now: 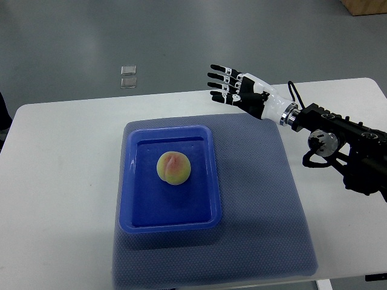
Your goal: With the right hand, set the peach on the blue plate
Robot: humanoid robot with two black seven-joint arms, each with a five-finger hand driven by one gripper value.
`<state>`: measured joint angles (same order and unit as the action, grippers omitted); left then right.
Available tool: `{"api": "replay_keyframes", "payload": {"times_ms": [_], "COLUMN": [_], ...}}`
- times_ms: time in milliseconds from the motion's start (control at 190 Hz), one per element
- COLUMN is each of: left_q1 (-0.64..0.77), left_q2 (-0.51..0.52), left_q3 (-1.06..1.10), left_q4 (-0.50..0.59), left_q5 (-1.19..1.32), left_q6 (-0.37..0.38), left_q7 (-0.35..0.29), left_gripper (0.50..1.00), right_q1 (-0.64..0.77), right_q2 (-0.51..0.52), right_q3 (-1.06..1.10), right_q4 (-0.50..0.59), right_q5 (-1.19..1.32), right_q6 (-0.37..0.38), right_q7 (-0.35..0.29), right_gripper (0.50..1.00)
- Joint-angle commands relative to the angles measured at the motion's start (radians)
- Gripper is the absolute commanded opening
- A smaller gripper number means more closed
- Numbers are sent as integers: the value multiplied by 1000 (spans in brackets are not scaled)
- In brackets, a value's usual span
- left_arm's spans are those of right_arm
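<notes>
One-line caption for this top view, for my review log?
Peach rests in the blue plate on a mat; right hand hovers open, beyond the plate's far right corner, holding nothing.

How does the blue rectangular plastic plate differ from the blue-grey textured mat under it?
The blue rectangular plastic plate is bright, glossy and raised-rimmed; the blue-grey textured mat is dull, flat and woven-looking. The plate is smaller and lies on the mat's left part. The plate holds a yellow-pink peach. Both are bluish with rounded corners.

No legible text, labels, brand names or nos. anywhere in top view; nothing readable.
</notes>
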<state>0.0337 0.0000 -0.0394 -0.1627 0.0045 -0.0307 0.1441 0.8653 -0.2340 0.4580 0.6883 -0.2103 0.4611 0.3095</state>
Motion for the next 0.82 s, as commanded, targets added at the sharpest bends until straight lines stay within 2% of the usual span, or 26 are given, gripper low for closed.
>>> {"api": "replay_keyframes", "payload": {"times_ms": [0,168,814], "left_q1": [0,0,0], "left_q2": [0,0,0], "left_q3": [0,0,0], "left_q4": [0,0,0], "left_q5": [0,0,-1], "left_q6": [0,-2,-2], "left_q7": [-1,-1,-1], "left_gripper": [1000,1000,1000], "right_q1": [-20,-74,-103], "right_q2": [1,1,-1], "right_q3": [-1,-1,14], "right_q4": [-21,-29,-39], "right_q5": [132,266,267], "right_q6": [2,4,-2], "right_q7": [-32,-76,-64], "right_gripper": [930,930,930]}}
